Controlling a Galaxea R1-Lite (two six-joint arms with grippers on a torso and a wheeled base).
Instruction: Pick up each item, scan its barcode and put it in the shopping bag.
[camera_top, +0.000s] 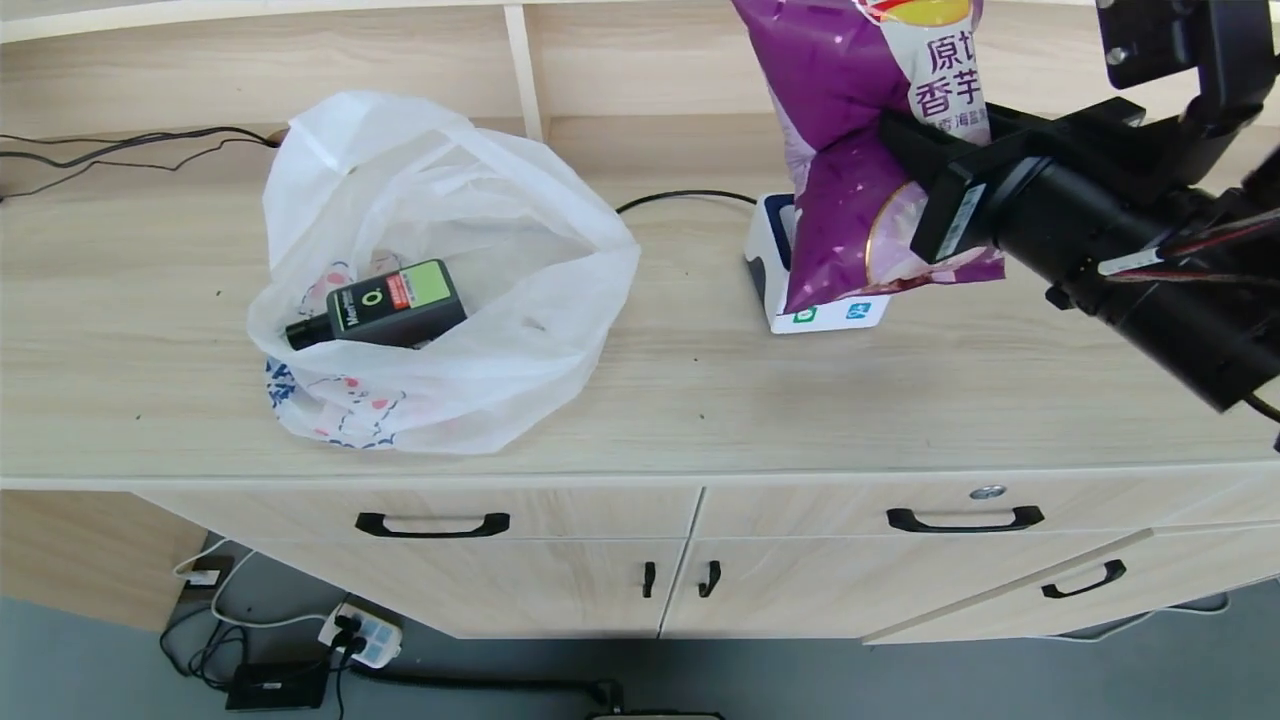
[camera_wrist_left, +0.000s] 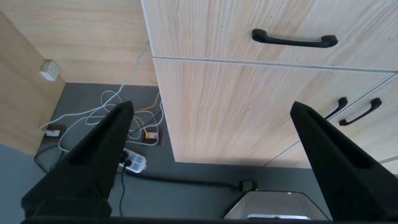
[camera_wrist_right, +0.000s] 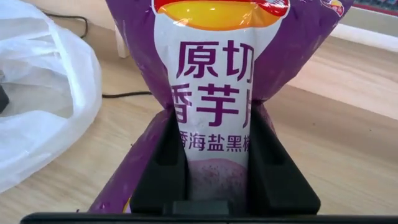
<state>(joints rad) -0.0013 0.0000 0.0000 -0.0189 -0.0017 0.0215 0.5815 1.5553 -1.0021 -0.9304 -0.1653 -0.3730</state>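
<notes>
My right claw (camera_top: 903, 140) squeezes the puffy purple chip bag (camera_top: 850, 90) up over the scanner (camera_top: 768, 250) on the right, my left claw (camera_wrist_left: 211, 112) hangs open, and I think the chips could slip out before reaching the floppy shopping bag (camera_top: 520, 200) on the left.

Right gripper (camera_wrist_right: 217, 155), raised at the far right, clamps the purple chip bag (camera_top: 840, 100); left gripper (camera_wrist_left: 211, 109) hangs low, fingers spread.
</notes>
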